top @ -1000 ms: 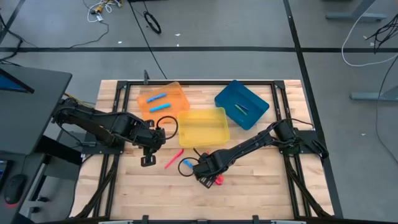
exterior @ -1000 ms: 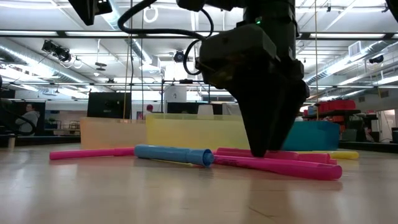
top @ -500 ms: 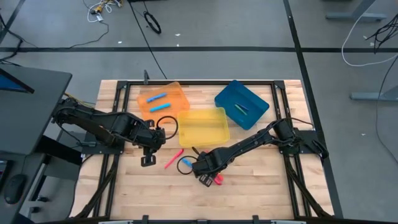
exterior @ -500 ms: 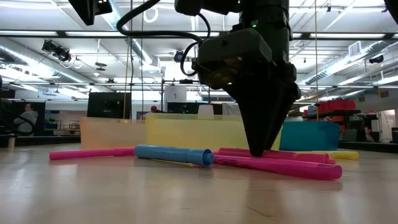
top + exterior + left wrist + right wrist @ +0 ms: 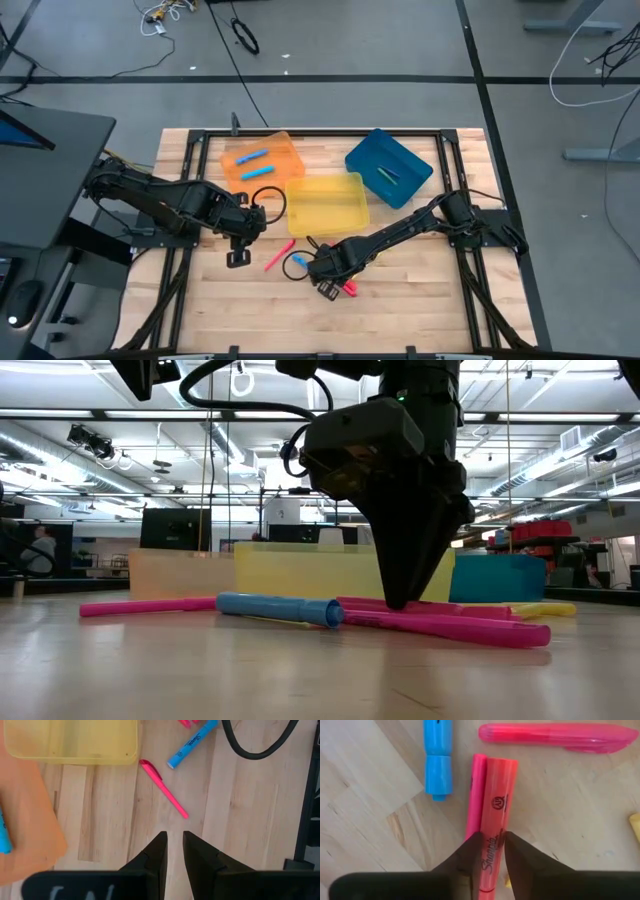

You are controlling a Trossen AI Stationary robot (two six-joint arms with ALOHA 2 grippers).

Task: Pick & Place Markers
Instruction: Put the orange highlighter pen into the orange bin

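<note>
Several markers lie flat on the wooden table by the yellow tray. They include a blue one, a clear pink one, a thin pink one and a thicker red-pink Sharpie. My right gripper is down on this cluster, part open around the red-pink Sharpie. A separate pink marker lies just ahead of my left gripper, which hovers shut over bare wood. Two blue markers lie in the orange tray. More markers lie in the blue tray. My right gripper has the red-pink Sharpie's barrel between its two fingers. The fingers come from above, pointing down, and lie across the marker. The marker lies flat on the table beside the thin pink one. How far back it reaches between the fingers does not show.
The orange tray, the yellow tray and the blue tray sit across the table's far half. A yellow marker lies at the cluster's edge. A black cable loop hangs near the blue marker. Bare wood lies along the near edge.
My right gripper has slid a little toward the table's left along the pink markers, staying low at table height. The left arm has kept still.
</note>
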